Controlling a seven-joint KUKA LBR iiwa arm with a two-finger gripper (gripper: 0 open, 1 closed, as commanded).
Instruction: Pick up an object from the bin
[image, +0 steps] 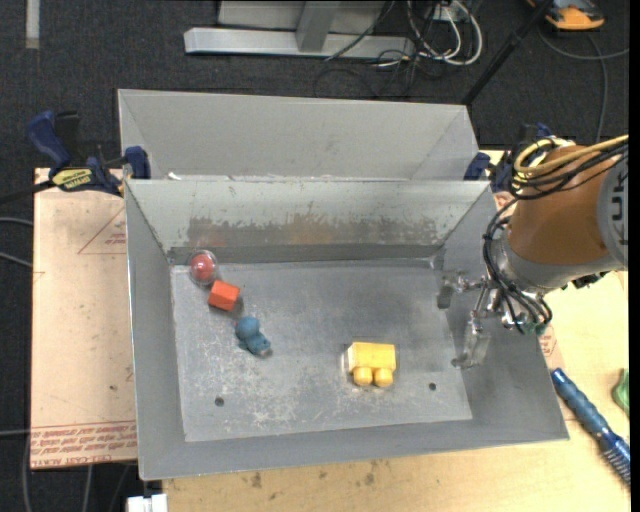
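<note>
My gripper (458, 321) hangs over the right side of the bin floor, close to the right wall. Its two fingers stand apart, so it is open, and nothing lies between them. The nearest loose thing is a yellow toy block (371, 363) with two round knobs on its front, lying left of the gripper and a little nearer the front. It is well apart from the fingers.
On the left of the bin floor lie a small blue figure (253, 335), an orange cube (224, 295) and a pink-red ball (203, 266) near the back left corner. The sloping bin walls rise on all sides.
</note>
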